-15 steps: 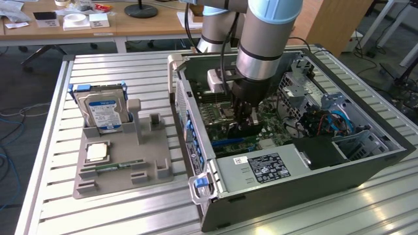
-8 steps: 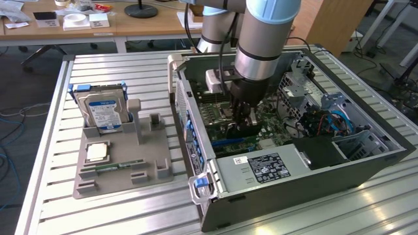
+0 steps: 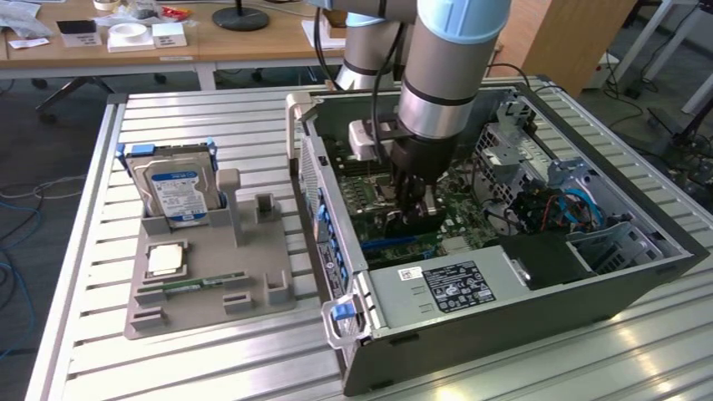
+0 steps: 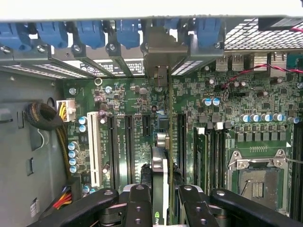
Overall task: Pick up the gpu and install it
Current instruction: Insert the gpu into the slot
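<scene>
A slatted aluminium table (image 3: 200, 368) carries a grey fixture tray (image 3: 206, 316). A blue-labelled hard drive (image 3: 176, 190) stands upright in the tray's far slot. A square silvery chip (image 3: 165, 260) lies flat nearer the camera, with a green memory stick (image 3: 200, 284) just in front of it. An open computer case (image 3: 624, 276) lies at the exterior view's right of the tray. It holds a labelled power supply (image 3: 446, 288), blue cables (image 3: 579, 205) and a green motherboard (image 4: 265, 137) with an empty processor socket (image 4: 258, 182).

One card (image 4: 160, 170) in my gripper (image 3: 413, 210), one computer case (image 3: 523, 322) around it. Farther off, one hard drive (image 3: 176, 190), one tray (image 3: 254, 271).
</scene>
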`<state>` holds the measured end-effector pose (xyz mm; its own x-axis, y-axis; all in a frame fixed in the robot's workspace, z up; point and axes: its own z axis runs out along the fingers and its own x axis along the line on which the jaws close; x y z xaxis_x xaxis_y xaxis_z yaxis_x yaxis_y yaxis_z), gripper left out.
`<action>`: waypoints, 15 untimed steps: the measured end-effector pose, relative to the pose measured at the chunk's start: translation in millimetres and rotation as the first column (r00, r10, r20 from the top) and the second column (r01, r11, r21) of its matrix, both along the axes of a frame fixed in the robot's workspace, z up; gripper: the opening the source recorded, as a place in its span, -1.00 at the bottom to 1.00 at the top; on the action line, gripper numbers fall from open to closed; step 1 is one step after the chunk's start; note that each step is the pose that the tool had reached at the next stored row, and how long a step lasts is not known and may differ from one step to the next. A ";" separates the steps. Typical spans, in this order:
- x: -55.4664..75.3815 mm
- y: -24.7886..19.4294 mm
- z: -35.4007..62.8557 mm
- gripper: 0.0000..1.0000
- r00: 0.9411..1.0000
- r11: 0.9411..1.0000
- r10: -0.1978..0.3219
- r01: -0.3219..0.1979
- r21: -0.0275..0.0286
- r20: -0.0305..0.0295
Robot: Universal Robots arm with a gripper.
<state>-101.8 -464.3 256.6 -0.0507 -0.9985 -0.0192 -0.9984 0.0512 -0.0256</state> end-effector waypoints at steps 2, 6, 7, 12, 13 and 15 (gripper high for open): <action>-0.1 0.0 -0.8 -0.47 1.000 1.000 0.000 0.000 0.000 0.000; -0.7 0.0 -2.7 -0.47 1.000 1.000 0.000 0.000 0.000 0.000; -0.8 0.0 -2.8 -0.47 1.000 1.000 0.000 0.000 0.000 0.000; -0.8 0.0 -3.0 -0.47 1.000 1.000 0.000 0.000 0.000 0.000; -0.8 0.0 -3.0 -0.47 1.000 1.000 0.000 0.000 0.000 0.000; -0.6 0.0 -3.0 -0.47 1.000 1.000 0.000 0.000 0.000 -0.002</action>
<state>-102.4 -464.3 253.6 -0.0509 -0.9985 -0.0189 -0.9984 0.0513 -0.0232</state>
